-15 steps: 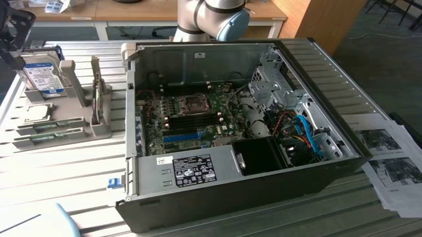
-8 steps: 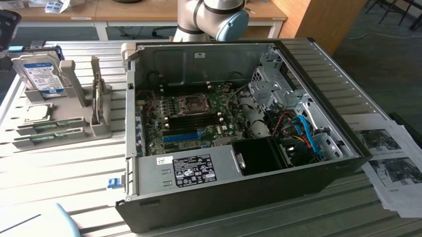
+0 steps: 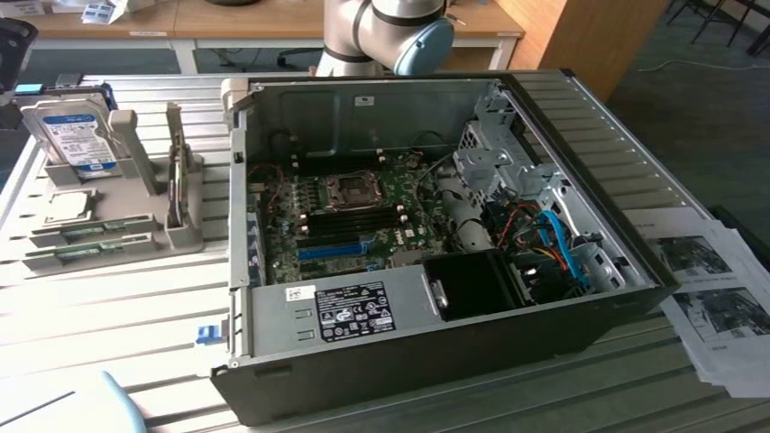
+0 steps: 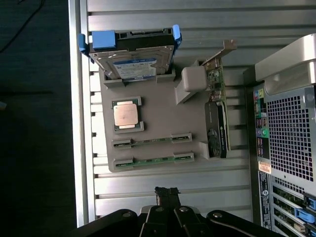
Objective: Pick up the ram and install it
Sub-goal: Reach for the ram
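Note:
Two ram sticks, thin and green, stand on edge in the slots of a grey holder [image 4: 153, 106]: one ram stick [image 4: 152, 141] and a second ram stick [image 4: 153, 160] beside it. In the exterior view the same ram sticks [image 3: 90, 233] sit at the left, on the holder [image 3: 121, 221]. My gripper [image 4: 167, 190] hovers high above the table, off the holder's edge nearest the ram sticks. Its dark fingers are shut with nothing between them. The open computer case [image 3: 421, 234] shows its motherboard [image 3: 349, 212] with long dark memory slots.
On the holder also rest a silver hard drive [image 4: 133, 57] in a blue frame, a CPU chip [image 4: 126, 114] and an upright expansion card [image 4: 217, 113]. The case's rear panel [image 4: 286, 133] is beside the holder. Printed papers [image 3: 710, 298] lie at the exterior view's right.

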You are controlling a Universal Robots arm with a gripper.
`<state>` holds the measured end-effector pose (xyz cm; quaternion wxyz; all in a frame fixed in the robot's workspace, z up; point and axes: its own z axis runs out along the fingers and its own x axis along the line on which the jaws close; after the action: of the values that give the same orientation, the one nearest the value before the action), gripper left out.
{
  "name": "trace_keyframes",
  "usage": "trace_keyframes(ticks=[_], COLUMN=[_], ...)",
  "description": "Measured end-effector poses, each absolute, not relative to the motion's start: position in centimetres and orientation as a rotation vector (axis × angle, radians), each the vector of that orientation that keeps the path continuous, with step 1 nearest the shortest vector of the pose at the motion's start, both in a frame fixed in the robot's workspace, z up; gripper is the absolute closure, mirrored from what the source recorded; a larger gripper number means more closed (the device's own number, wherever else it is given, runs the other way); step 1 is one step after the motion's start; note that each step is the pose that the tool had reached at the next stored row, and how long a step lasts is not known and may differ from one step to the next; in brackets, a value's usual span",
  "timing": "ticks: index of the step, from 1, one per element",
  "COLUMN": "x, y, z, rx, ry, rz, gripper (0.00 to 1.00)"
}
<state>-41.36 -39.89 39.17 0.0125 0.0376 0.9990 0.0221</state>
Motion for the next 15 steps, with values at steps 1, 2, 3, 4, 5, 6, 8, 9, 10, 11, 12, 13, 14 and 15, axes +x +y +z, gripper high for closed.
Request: trace_keyframes(ticks=[1, 2, 3, 4, 5, 6, 8, 9, 10, 11, 12, 13, 14, 15], x=[-41.4, -41.4, -41.4, -41.4, -41.4, -41.4, -41.4, -41.4, -41.4, -41.4, -41.4, -41.4, -41.4, -41.4], y=[-39.9, -39.9, -39.9, -39.9, -39.9, -39.9, -39.7, -39.6, -39.5, -39.3, -39.1, -38.9, -38.6, -38.4], z=[39.2, 39.2, 39.2, 39.2, 39.2, 39.2, 39.1, 39.1, 39.1, 39.1, 39.1, 39.0, 39.0, 39.0], rx=[0.117, 0.117, 0.117, 0.117, 0.117, 0.117, 0.118, 0.117, 0.117, 0.117, 0.117, 0.116, 0.116, 0.116], ry=[3.114, 3.114, 3.114, 3.114, 3.114, 3.114, 3.114, 3.114, 3.114, 3.114, 3.114, 3.114, 3.114, 3.114], rz=[0.069, 0.069, 0.069, 0.069, 0.069, 0.069, 0.069, 0.069, 0.069, 0.069, 0.069, 0.069, 0.069, 0.069], gripper=[0.91, 0.91, 0.91, 0.91, 0.91, 0.91, 0.91, 0.91, 0.91, 0.91, 0.91, 0.91, 0.91, 0.91])
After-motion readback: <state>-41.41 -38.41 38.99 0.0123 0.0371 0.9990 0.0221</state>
